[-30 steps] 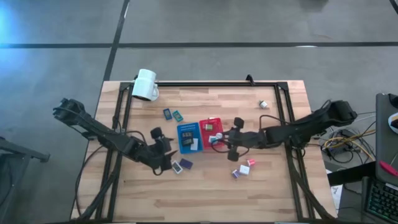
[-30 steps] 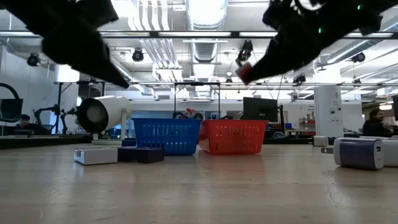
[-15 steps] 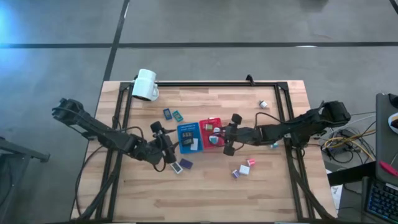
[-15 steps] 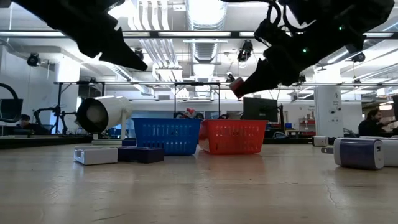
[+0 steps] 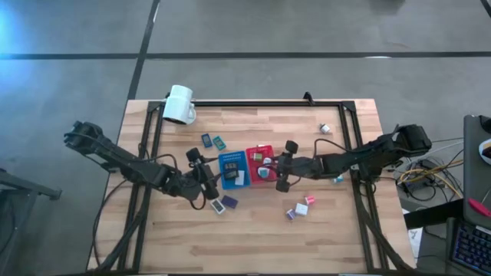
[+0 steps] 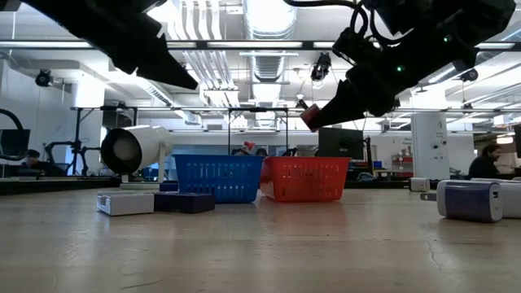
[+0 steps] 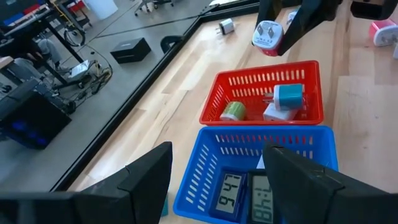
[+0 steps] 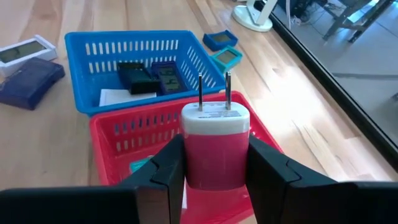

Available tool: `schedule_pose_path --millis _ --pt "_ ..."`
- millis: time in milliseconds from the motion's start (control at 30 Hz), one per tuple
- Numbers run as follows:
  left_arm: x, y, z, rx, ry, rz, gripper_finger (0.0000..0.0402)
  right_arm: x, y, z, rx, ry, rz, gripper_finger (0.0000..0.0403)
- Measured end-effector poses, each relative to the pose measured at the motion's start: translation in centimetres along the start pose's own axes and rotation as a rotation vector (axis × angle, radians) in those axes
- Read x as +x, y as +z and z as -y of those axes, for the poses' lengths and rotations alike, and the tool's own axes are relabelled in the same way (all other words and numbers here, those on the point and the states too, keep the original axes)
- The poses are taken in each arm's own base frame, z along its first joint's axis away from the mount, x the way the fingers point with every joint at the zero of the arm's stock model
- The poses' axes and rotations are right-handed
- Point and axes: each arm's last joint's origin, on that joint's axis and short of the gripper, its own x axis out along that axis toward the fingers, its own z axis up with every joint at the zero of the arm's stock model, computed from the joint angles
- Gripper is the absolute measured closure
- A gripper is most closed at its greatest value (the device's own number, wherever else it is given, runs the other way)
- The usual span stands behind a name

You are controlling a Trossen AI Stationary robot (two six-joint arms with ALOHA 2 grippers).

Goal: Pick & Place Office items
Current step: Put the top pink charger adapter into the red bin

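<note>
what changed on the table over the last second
The right gripper, gripping the pink charger, barely moved and is still at the red basket's edge. The left gripper, open and empty, moved up to the blue basket. Baskets and loose items stayed put.

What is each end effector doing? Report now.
Left end effector: open, empty, above the blue basket.
Right end effector: shut on the pink plug adapter.

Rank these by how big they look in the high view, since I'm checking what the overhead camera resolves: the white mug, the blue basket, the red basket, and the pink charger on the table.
1. White mug.
2. Blue basket and red basket: look alike, and the right arm covers part of the red one, so no ranking.
3. Pink charger, clearly smallest.
</note>
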Motion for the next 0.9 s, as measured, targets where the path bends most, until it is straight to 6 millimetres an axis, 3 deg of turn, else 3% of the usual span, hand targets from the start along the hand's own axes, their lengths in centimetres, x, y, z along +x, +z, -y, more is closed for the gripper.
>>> schedule_pose_path --millis 567,767,900 --pt "0.0 0.0 0.0 -0.007 -0.006 -0.001 0.0149 1.0 0.0 0.8 0.082 0.116 -0.017 0.0284" --pt "0.0 0.0 0.0 -0.013 -0.008 0.003 0.0149 4.1 -0.3 0.1 0.062 0.129 -0.079 0.0281" --pt "0.0 0.0 0.0 -0.012 -0.015 0.001 0.0149 6.6 0.0 -0.9 0.008 0.149 -0.11 0.0229"
